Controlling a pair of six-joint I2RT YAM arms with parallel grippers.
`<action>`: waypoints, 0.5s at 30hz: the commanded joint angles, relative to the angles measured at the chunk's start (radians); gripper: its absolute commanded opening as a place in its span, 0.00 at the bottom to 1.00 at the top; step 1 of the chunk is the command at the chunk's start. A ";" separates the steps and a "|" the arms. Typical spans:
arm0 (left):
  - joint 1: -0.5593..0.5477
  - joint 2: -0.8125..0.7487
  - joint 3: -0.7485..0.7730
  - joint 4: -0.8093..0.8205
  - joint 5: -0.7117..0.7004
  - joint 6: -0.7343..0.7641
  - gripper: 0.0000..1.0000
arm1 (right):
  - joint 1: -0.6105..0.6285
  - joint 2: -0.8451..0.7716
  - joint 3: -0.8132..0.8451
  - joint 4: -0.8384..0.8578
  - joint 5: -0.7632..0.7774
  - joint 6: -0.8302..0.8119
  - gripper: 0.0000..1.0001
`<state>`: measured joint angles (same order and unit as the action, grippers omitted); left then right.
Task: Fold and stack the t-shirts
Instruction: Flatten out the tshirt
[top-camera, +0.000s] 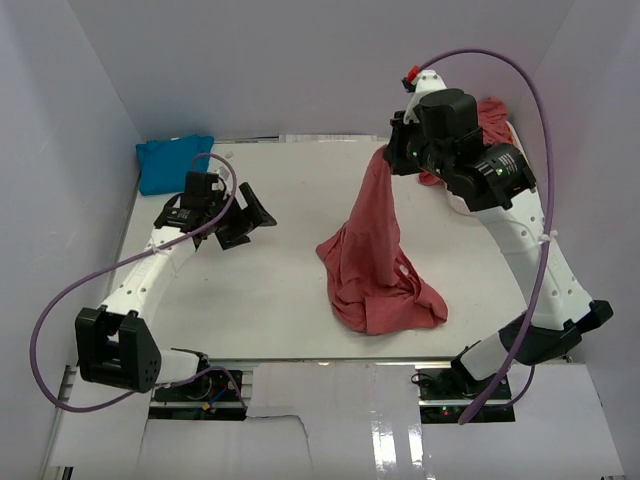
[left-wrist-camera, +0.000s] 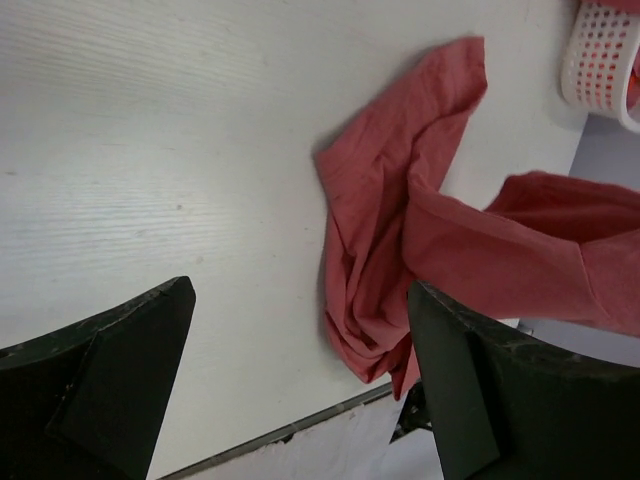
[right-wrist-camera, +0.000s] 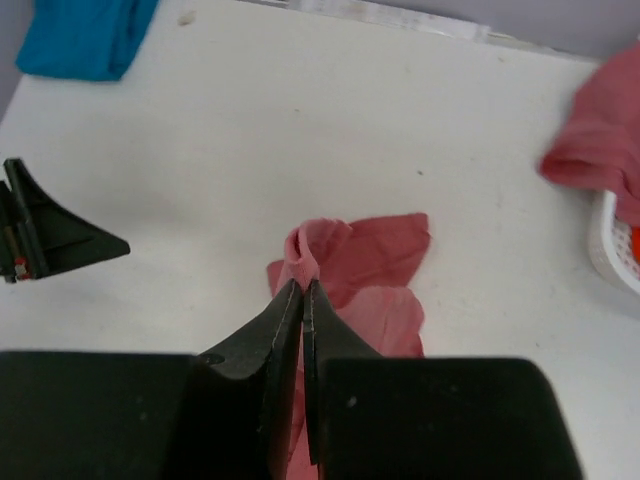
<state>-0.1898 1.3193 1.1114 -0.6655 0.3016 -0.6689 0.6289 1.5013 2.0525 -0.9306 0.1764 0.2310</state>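
A rose-red t-shirt (top-camera: 375, 260) hangs from my right gripper (top-camera: 392, 152), which is shut on its top edge and holds it up; its lower part lies crumpled on the white table (top-camera: 250, 300). In the right wrist view the pinched fold (right-wrist-camera: 310, 255) sticks out past the closed gripper (right-wrist-camera: 302, 288). The same shirt shows in the left wrist view (left-wrist-camera: 400, 250). My left gripper (top-camera: 250, 213) is open and empty above the table, left of the shirt. A folded turquoise t-shirt (top-camera: 172, 162) lies at the back left corner. More rose-red shirts (top-camera: 492, 120) hang over the basket at the back right.
A white slatted basket (left-wrist-camera: 600, 60) stands at the back right, partly behind my right arm; something orange (right-wrist-camera: 634, 240) shows inside it. Purple cables loop off both arms. White walls close in the table on the left, back and right.
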 joint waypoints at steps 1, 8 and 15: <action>-0.086 0.046 -0.062 0.253 0.126 -0.012 0.98 | -0.005 -0.076 0.011 -0.146 0.286 0.106 0.08; -0.260 0.288 0.027 0.415 0.269 -0.014 0.98 | -0.034 -0.196 -0.014 -0.350 0.451 0.244 0.08; -0.307 0.415 0.093 0.710 0.418 -0.047 0.98 | -0.046 -0.286 -0.092 -0.378 0.387 0.287 0.08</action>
<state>-0.4999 1.7386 1.1458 -0.1658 0.6098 -0.6949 0.5846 1.2270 2.0041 -1.2915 0.5503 0.4652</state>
